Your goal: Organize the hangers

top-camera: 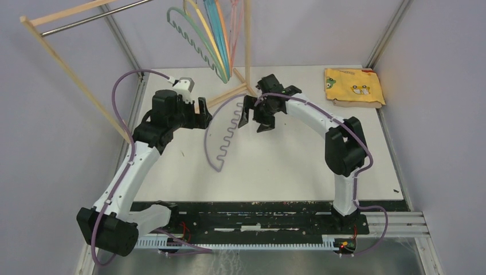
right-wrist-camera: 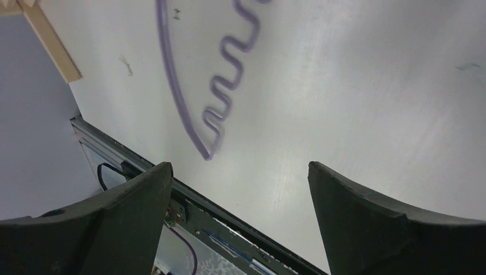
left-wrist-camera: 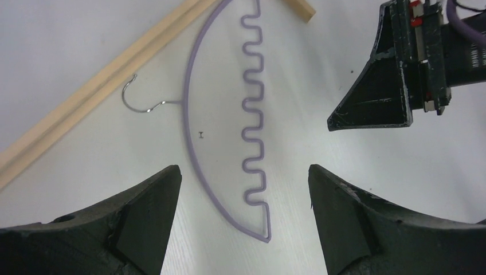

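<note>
A purple hanger lies flat on the white table between my two grippers. Its metal hook points toward the wooden base bar of the rack. Several more pastel hangers, among them green, yellow, blue, orange and pink, hang at the top of the view. My left gripper is open and empty, hovering above the hanger's shoulder. In its wrist view the gripper straddles the hanger's lower end. My right gripper is open and empty above the hanger's upper end. It looks down past the hanger.
The light wooden rack frame with its metal rod stands at the back left, with an upright post near the middle. A folded yellow cloth lies at the back right. One right gripper finger shows in the left wrist view.
</note>
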Tool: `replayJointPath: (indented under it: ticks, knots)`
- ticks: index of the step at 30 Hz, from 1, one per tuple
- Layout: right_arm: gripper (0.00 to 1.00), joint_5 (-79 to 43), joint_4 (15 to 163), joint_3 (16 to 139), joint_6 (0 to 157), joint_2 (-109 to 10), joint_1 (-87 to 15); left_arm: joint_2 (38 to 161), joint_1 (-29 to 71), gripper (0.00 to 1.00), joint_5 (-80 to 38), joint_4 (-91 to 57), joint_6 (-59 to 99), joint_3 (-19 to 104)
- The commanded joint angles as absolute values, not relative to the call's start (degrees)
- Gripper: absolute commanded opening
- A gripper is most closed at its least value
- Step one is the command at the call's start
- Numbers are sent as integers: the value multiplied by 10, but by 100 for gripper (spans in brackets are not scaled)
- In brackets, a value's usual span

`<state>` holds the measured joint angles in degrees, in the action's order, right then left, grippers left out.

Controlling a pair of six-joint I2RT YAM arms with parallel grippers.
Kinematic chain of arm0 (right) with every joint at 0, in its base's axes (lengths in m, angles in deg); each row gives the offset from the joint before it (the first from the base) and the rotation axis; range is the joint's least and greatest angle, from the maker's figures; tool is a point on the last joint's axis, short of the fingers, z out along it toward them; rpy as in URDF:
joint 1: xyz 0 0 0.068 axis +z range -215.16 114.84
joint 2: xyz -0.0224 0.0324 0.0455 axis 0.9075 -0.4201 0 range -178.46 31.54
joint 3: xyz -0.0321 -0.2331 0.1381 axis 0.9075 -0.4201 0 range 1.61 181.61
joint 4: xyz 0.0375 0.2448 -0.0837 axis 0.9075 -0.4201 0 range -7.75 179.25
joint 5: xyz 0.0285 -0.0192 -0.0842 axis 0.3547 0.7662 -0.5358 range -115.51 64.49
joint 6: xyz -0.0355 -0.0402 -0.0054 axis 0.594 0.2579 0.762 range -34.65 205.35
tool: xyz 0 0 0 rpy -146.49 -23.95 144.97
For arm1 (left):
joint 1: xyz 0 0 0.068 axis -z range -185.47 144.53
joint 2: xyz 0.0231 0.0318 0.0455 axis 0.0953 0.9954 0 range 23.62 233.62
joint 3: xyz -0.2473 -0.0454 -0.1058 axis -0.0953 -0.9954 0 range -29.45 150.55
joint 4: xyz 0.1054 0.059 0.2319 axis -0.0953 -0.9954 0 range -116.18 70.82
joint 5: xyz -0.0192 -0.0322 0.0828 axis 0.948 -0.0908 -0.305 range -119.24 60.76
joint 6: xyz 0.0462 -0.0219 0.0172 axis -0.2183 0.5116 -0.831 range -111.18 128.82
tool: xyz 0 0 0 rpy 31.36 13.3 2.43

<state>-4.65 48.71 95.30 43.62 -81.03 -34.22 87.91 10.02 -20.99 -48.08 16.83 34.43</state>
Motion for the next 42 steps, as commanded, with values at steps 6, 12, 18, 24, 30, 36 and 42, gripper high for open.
replayJointPath:
  ticks: [6,12,18,24,30,36,42]
  knots:
    - [83,-66,450,1185,460,-973,-207,783,94,88,-289,-503,236,255]
    - [71,-95,410,1336,461,-1083,-164,754,92,87,-314,-526,274,229]
    - [62,-121,412,1339,467,-1116,-140,723,92,87,-354,-547,306,219]
    - [54,-135,411,1342,474,-1137,-121,698,92,86,-378,-578,335,210]
    - [54,-149,389,1378,484,-1174,-95,677,92,86,-386,-590,345,207]
    - [47,-184,363,1382,501,-1198,-85,667,91,85,-377,-604,353,217]
    - [18,-231,349,1351,522,-1201,-85,636,91,85,-374,-616,364,218]
